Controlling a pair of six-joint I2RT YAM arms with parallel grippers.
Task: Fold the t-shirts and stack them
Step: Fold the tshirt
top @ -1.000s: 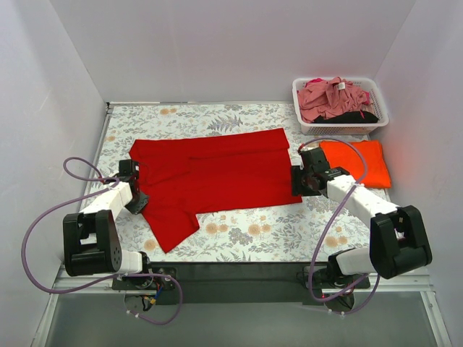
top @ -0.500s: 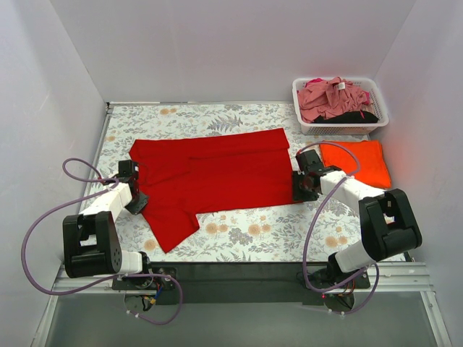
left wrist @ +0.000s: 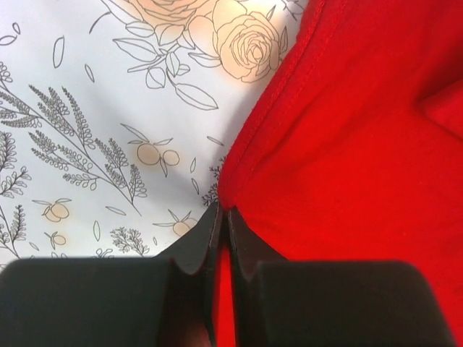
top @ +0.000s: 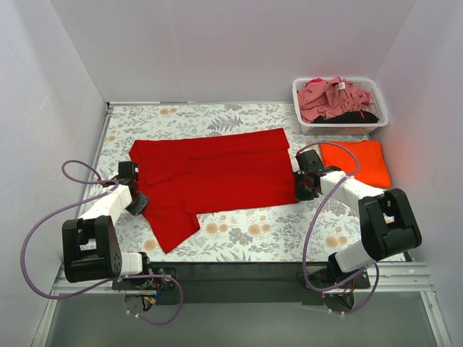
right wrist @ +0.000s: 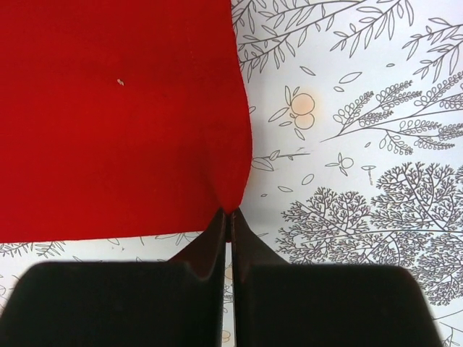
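1. The red t-shirt (top: 217,177) lies spread flat across the middle of the top view. Its body runs from left to right, and one sleeve points toward the lower left of the frame.
2. At the shirt's left edge, the left gripper (top: 134,191) is pinched closed on the cloth. In the left wrist view its tips (left wrist: 223,213) meet right at the hem, where the red t-shirt (left wrist: 347,144) fills the right half of the frame and a strip of red shows between the fingers.
3. At the shirt's right edge, near its lower right corner, the right gripper (top: 301,189) is likewise clamped narrow on the fabric. In the right wrist view the red t-shirt (right wrist: 116,108) fills the upper left, and its edge puckers down into the closed tips (right wrist: 228,217).
4. An orange t-shirt (top: 358,163) lies folded just to the right of the right gripper.
5. Above it, in the upper right, a white basket (top: 340,129) holds a crumpled pink t-shirt (top: 333,97) with a black t-shirt (top: 359,116) beneath it.
6. The floral table cloth (top: 239,235) lies under everything.
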